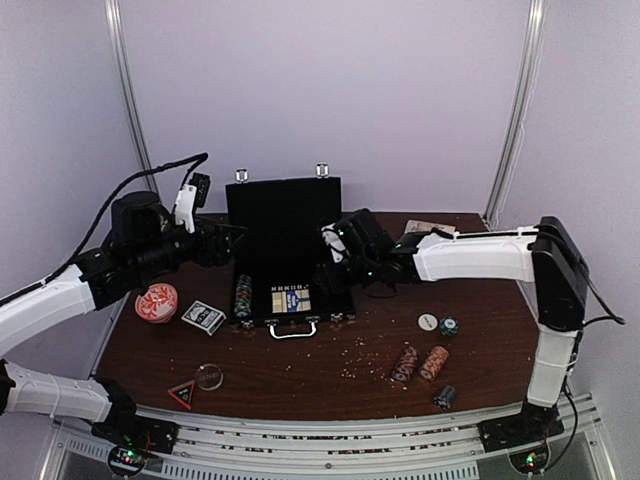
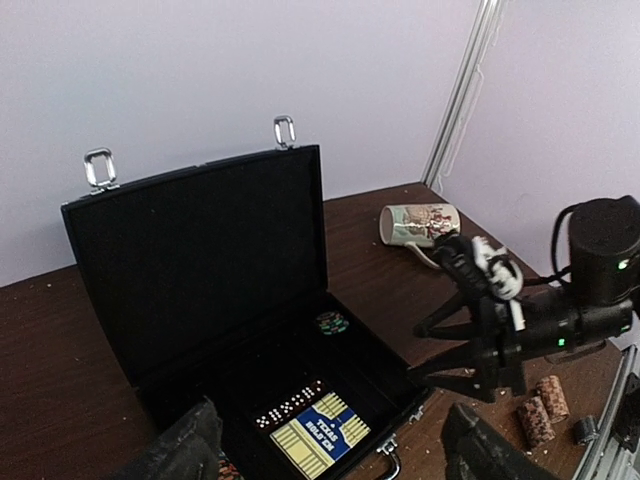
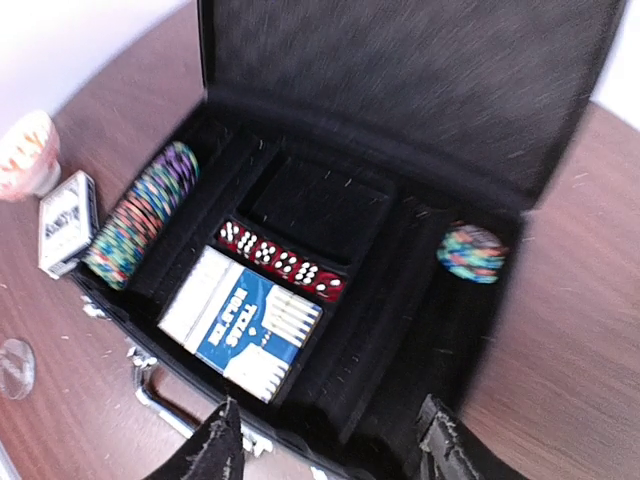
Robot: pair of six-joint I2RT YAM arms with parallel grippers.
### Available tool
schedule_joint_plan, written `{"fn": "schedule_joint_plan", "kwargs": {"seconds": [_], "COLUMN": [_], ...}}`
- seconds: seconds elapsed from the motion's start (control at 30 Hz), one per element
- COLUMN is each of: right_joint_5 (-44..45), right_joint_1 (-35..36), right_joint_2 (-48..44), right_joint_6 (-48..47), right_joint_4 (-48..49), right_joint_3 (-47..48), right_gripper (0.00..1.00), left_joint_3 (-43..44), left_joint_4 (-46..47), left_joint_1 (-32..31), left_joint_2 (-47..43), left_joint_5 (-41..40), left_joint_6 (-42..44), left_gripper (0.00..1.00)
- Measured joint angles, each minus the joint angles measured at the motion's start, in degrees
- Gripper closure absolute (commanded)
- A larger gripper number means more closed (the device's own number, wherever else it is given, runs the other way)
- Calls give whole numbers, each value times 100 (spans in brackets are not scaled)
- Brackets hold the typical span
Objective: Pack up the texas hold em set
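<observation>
Tabletop (image 1: pixel 300 375) | 1 briefcase (image 1: pixel 284 215) | 2 card decks (image 1: pixel 203 317) | 3 toppled chip stacks (image 1: pixel 405 363)

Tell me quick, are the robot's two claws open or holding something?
Left gripper: open, holding nothing.
Right gripper: open, holding nothing.

- You can read "TEXAS HOLD EM", white on blue, on the blue-and-white card box (image 3: pixel 240 322) at lower centre of the right wrist view.
- Print on the white ceramic mug (image 2: pixel 420 222), upper right of the left wrist view, is too small to read.
</observation>
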Motion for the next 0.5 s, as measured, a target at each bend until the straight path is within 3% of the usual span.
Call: {"fn": "schedule_joint_plan", "kwargs": {"seconds": [0.27, 0.5], "right_joint_5": [577, 872], "right_joint_1": [-420, -1080], "right_joint_2": [-1808, -2124], "right_joint_6": [426, 691], "right_joint_4": [-269, -1054], "right_joint_3": [-1740, -2627], "right_gripper": [35, 31], "left_joint_3": [24, 96], "left_joint_4": [-33, -44], "left_joint_1": [0, 0], "left_joint_2": [-468, -533], "left_joint_5": [-376, -479], "left_joint_6": [188, 267], "left_gripper": [20, 20]}}
